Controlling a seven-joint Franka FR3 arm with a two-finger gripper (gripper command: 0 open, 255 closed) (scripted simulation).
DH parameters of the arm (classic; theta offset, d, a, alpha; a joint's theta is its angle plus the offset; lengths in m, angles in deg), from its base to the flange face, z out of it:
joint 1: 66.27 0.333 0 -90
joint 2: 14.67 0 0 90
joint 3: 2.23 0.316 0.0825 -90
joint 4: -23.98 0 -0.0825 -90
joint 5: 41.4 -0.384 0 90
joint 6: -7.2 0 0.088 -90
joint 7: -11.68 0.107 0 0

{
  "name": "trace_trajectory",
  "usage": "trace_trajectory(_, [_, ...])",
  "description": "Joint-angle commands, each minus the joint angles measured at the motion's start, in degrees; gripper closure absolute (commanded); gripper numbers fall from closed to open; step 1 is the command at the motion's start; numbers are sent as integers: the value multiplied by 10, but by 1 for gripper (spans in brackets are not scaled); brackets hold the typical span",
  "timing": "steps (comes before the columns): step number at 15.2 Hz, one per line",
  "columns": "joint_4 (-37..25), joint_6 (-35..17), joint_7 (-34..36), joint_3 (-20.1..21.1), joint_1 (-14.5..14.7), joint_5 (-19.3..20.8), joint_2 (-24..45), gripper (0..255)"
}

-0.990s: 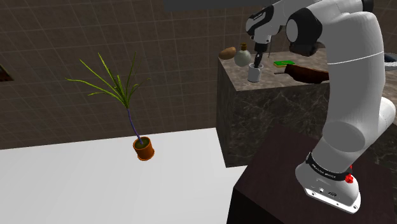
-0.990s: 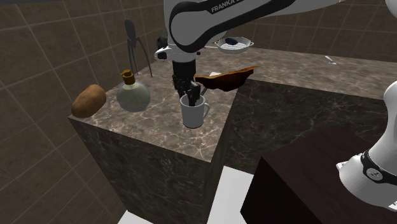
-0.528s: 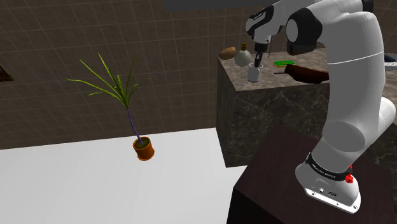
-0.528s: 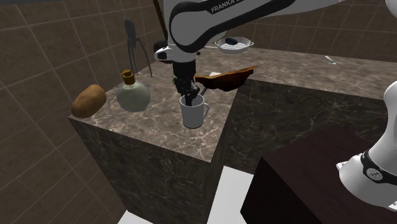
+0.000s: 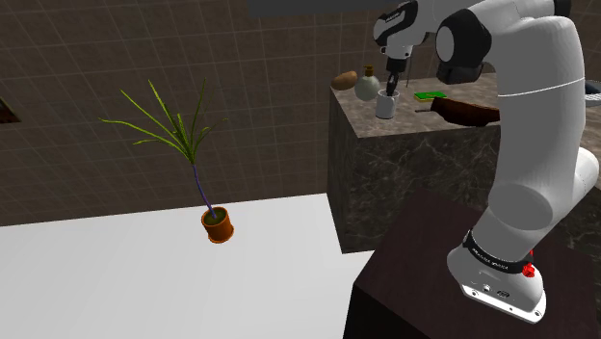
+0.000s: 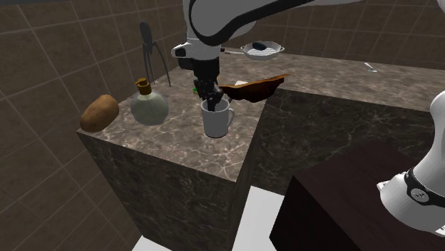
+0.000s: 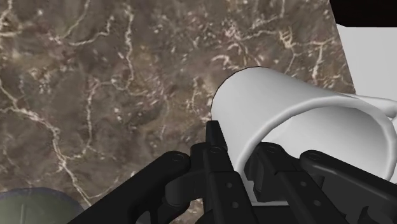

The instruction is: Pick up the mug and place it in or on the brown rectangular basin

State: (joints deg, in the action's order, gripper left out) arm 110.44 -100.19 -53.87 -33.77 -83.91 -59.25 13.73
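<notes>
Shoulder view: plain white mug (image 5: 386, 104) sat upright at the near corner of the dark marble counter (image 5: 385, 164), with the black gripper (image 5: 392, 90) coming straight down into its mouth. A brown, boat-shaped basin (image 5: 469, 114) lay further along the counter, near the mug but apart from it. A round flask (image 5: 366, 87) and a potato (image 5: 344, 80) stood behind the mug. A spiky potted plant (image 5: 217, 223) was on the white surface (image 5: 144, 279) below.

Second exterior view: the mug (image 6: 216, 120) was cylindrical and glossy, its handle turned toward the view's right. The gripper (image 6: 209, 102) pinched the rim wall, one finger inside and one outside. Could not tell whether the mug's base touched the counter (image 6: 178, 153). The basin (image 6: 253, 87) showed a thin, curved wooden-looking rim. The flask (image 6: 150, 107) was glassy with a cork, and the potato (image 6: 99, 113) was just beside it. A tall tripod juicer (image 6: 148, 50) and a small bowl (image 6: 262, 48) stood further back.

Wrist view: the fingers (image 7: 213, 137) were clamped on the mug (image 7: 299, 127) wall. The smooth white interior and the handle loop were visible. The veined brown marble (image 7: 95, 83) lay underneath.
</notes>
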Motion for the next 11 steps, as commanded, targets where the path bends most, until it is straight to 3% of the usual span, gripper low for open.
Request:
trace_trajectory(1, [-11,14,3,-1,0,3,-4,255])
trace_trajectory(11, [-73,84,13,-6,-6,12,-15,255])
